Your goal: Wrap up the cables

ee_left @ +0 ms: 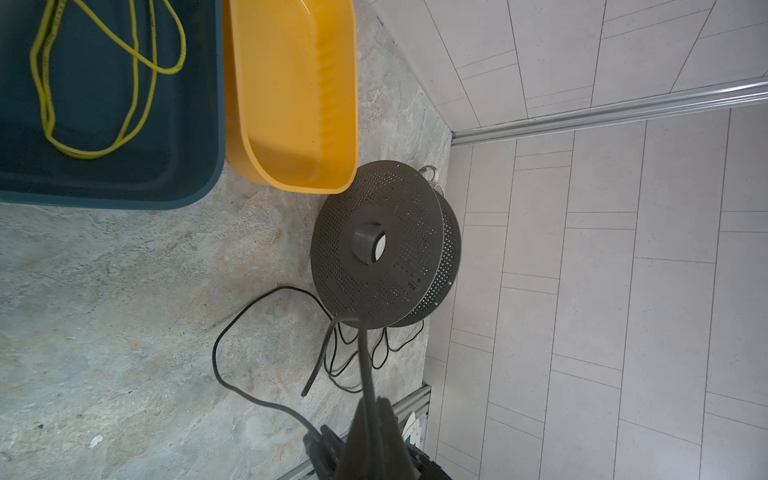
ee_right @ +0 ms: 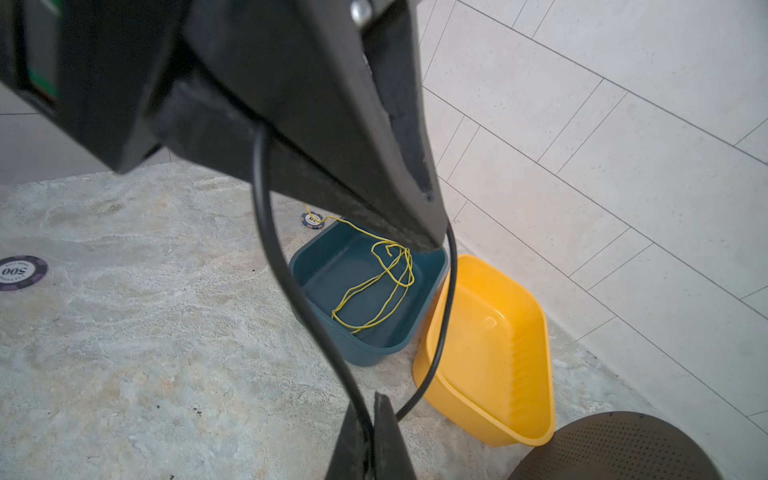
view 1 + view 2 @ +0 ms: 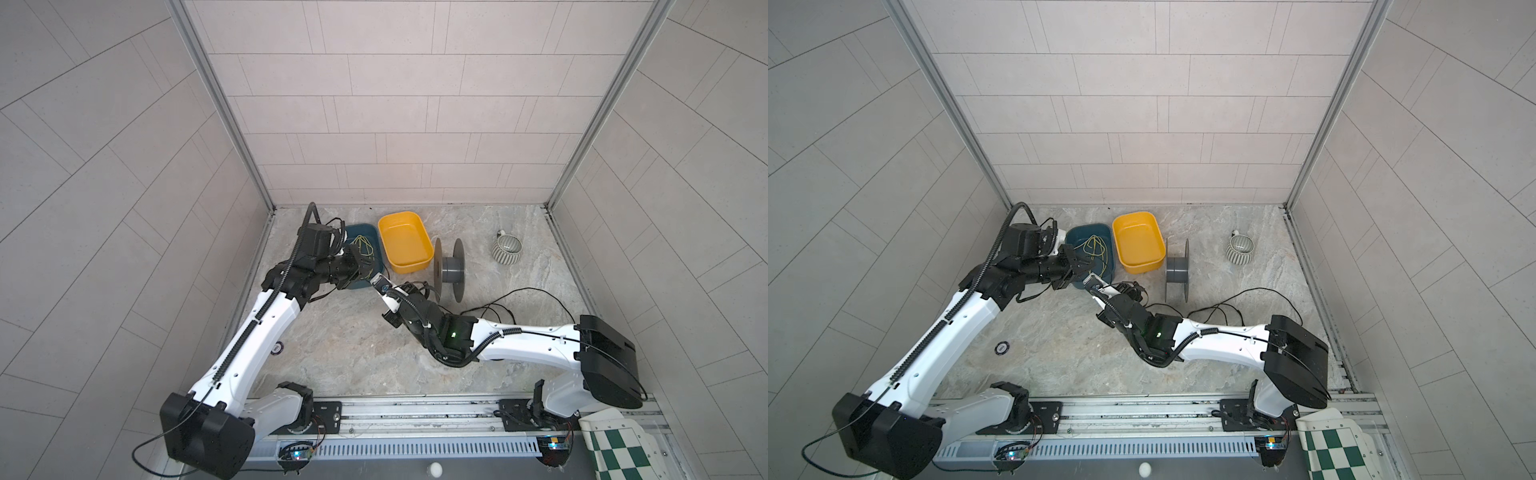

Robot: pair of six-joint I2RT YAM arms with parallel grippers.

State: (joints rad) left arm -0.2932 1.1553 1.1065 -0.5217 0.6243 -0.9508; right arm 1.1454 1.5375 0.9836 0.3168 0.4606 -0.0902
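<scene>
Cable [image 2: 266, 224]: 1, black and thin, lifted at 2 places over the far left part of the desk [image 3: 353, 340], slack looped on the desk toward the right edge. 2 white arms [image 3: 257, 332] reach in from the near edge. The left gripper [image 1: 372, 403] has its fingers pressed together on the cable; the right gripper [image 2: 370, 419], close beside it, nips the same cable between closed fingers. 2 tubs stand side by side at the far edge: 1 yellow tub [image 3: 409, 267] and 1 blue tub [image 2: 361, 353], which holds 1 yellow-green cord [image 1: 87, 155]. 1 grey spool [image 3: 451, 270] stands on its 2 rims just beside the yellow tub. 1 striped pot [image 3: 508, 249] sits toward the far right corner. 2 poker chips [image 2: 20, 272] show in the right wrist view.
</scene>
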